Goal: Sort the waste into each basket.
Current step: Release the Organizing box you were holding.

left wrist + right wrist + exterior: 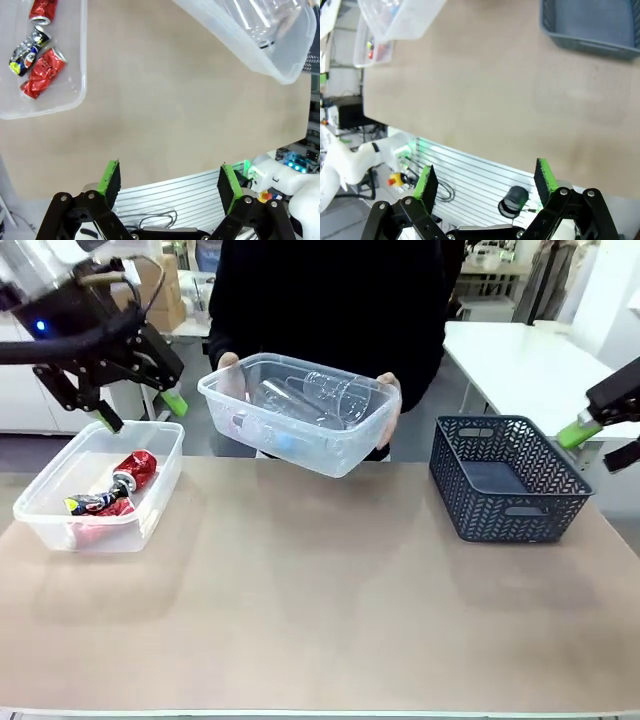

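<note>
Already, your crushed cans (112,488) lay in the clear tub (60,523) at the table's left, while a person's hands (228,375) held the second tub (340,452) of clear bottles (320,398) above the far edge. Your left gripper (140,412) hovered spread and empty over the can tub; your right gripper (487,181) hung agape beside the dark lattice basket (505,478).

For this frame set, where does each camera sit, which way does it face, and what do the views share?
Front: between the arms, facing the person holding a clear tub of bottles above the table; left gripper at left.
Left wrist: looks down past its open green pads at the can tub.
Right wrist: looks down past its open gripper at the dark basket.
Shared: the lifted tub appears in all three.
</note>
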You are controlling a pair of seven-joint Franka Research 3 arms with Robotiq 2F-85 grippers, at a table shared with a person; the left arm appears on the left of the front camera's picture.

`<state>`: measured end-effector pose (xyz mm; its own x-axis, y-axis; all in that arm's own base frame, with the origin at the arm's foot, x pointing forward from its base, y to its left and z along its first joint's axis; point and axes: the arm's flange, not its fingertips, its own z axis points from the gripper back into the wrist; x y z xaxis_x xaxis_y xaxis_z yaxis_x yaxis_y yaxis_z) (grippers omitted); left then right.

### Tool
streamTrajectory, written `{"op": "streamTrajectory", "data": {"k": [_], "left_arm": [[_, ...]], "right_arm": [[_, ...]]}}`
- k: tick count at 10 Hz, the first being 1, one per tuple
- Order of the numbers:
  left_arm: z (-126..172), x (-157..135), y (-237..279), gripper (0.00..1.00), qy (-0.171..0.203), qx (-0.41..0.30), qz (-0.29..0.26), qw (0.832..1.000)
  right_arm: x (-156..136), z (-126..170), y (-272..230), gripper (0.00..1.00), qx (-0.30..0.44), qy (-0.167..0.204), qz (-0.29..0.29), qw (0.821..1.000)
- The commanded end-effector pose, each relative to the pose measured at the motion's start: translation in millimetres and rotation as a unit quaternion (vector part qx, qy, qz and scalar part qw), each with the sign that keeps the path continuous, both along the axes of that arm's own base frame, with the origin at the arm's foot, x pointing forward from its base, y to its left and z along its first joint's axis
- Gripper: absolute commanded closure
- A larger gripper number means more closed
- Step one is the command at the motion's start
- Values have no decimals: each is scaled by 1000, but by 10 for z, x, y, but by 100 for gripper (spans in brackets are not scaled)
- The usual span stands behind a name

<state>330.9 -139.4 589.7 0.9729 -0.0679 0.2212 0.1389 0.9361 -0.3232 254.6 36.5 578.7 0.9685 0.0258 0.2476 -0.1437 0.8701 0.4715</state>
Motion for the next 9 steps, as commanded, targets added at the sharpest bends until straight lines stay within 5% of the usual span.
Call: {"op": "streamTrajectory", "data": {"k": [1, 3, 4, 5, 6, 7, 8, 9], "left_arm": [[16, -54, 391, 0, 44, -126, 26, 991], [46, -227, 1203, 0, 72, -405, 49, 910], [-81, -267, 1525, 0, 103, -525, 80, 841], [-216, -286, 1684, 0, 91, -586, 102, 799], [-300, -288, 1755, 0, 79, -616, 106, 777], [-327, -207, 1733, 0, 130, -576, 131, 796], [-123, -360, 1859, 0, 78, -446, 61, 890], [-123, -360, 1859, 0, 78, -446, 61, 890]], "right_arm": [[-44, 141, -319, 0, 176, 26, 2, 984], [-204, 442, -957, 0, 380, 89, -125, 912], [-255, 428, -1208, 0, 444, 106, -171, 873], [-214, 314, -1290, 0, 471, 116, -183, 855], [-108, 221, -1265, 0, 458, 132, -213, 853], [-8, 175, -1145, 0, 413, 109, -254, 868], [-294, 332, -1498, 0, 403, 113, -140, 898], [-294, 332, -1498, 0, 403, 113, -140, 898]]}}
